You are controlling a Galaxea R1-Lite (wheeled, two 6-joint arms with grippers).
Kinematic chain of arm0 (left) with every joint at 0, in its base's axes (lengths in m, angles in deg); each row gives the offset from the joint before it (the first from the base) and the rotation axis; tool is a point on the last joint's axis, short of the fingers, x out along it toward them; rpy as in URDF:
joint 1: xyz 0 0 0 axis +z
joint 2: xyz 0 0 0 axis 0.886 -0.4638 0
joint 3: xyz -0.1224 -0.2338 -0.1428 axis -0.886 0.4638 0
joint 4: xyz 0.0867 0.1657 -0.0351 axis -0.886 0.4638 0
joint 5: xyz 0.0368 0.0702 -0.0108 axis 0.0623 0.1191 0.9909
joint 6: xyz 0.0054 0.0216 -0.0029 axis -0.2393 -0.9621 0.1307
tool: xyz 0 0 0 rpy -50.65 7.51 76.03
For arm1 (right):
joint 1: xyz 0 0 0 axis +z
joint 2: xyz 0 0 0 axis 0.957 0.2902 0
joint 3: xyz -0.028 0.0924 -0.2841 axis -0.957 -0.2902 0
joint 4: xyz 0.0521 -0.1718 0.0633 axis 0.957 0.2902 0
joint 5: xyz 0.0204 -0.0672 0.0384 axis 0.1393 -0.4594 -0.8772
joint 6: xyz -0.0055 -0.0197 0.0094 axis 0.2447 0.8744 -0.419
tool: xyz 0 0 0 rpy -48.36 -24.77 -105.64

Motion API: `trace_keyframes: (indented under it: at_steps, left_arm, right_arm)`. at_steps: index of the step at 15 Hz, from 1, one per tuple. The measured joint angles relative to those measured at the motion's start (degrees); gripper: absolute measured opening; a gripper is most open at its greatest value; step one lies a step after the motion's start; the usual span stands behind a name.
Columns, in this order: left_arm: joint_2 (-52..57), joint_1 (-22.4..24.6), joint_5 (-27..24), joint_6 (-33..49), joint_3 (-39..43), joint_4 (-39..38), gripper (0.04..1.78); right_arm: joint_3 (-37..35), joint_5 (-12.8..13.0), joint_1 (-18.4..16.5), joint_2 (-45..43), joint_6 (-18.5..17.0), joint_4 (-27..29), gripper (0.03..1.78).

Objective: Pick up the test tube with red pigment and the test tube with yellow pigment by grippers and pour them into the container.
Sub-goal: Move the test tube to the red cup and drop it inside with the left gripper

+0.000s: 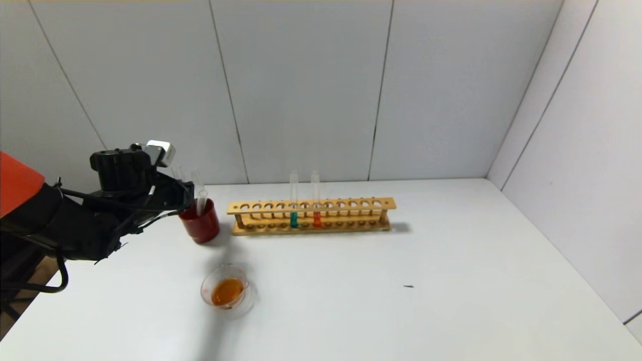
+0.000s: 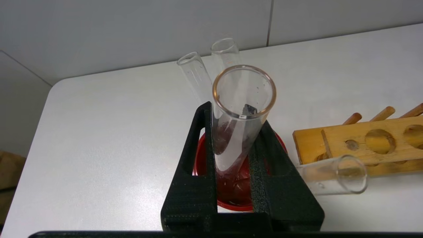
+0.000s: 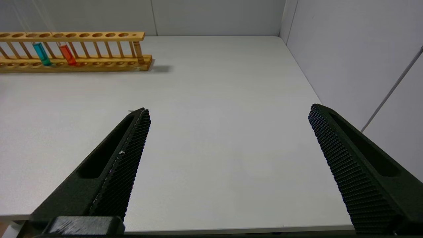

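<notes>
- Head view: left pincer (image 1: 188, 200) over dark red cup (image 1: 200, 223); container (image 1: 226, 292) of orange liquid nearer on white bench (image 1: 401, 281), grey wall panels behind.
- Left wrist view: clenched on emptied test tube (image 2: 239, 112) entering the cup.
- Right wrist view: right pincer (image 3: 228, 132) spread wide, holding nothing, above the bench; red tube (image 3: 67, 54) in wooden rack (image 3: 99, 34).

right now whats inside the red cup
Four clear test tubes stand in the dark red cup: two lean at the back, one leans out to the right, and the left gripper is shut on the fourth, which looks empty. The cup's bottom is mostly hidden by the fingers.
</notes>
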Motion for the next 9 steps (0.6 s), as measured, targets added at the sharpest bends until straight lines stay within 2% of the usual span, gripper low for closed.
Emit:
trace_keyframes:
  at_steps: [9]
  left_arm:
    - [-0.9,-0.2,-0.4,0.0,-0.2,0.0,0.32]
  right_arm:
    - [0.0,0.0,0.0,0.0,0.0,0.0,1.75]
